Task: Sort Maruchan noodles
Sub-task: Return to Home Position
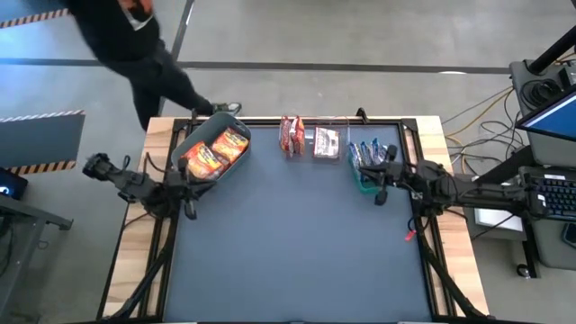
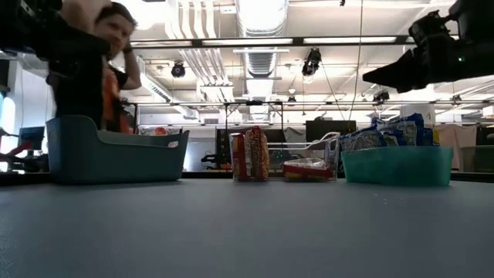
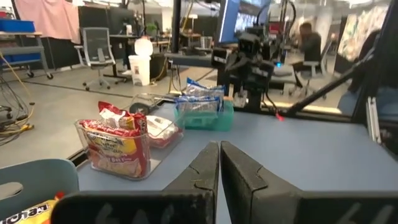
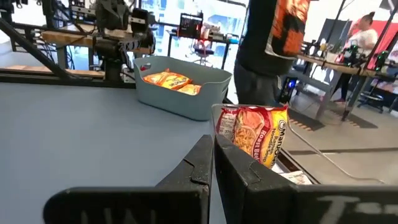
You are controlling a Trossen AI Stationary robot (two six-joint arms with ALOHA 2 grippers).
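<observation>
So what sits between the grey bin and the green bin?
The clear bin, holding maroon Maruchan noodle packets, as the high and low views show.

Three bins sit in a row along the far edge of the table (image 1: 297, 261). L bin (image 1: 193, 137), far-left corner, w/ noodle packs (image 1: 216, 153) lying in it. Mid bin (image 1: 307, 135): standing packs (image 1: 291, 135) at its left end, flat pack (image 1: 326, 142) to their right. R bin (image 2: 397, 166) holds upright packs (image 1: 369, 153). Left gripper (image 1: 190, 212) is just in front of L bin, right gripper (image 1: 380, 194) just in front of R bin.

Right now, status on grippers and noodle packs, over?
Left gripper, right gripper shut, empty. Orange packs in grey bin, maroon packs in clear bin, blue packs in green bin. Person behind table.
</observation>
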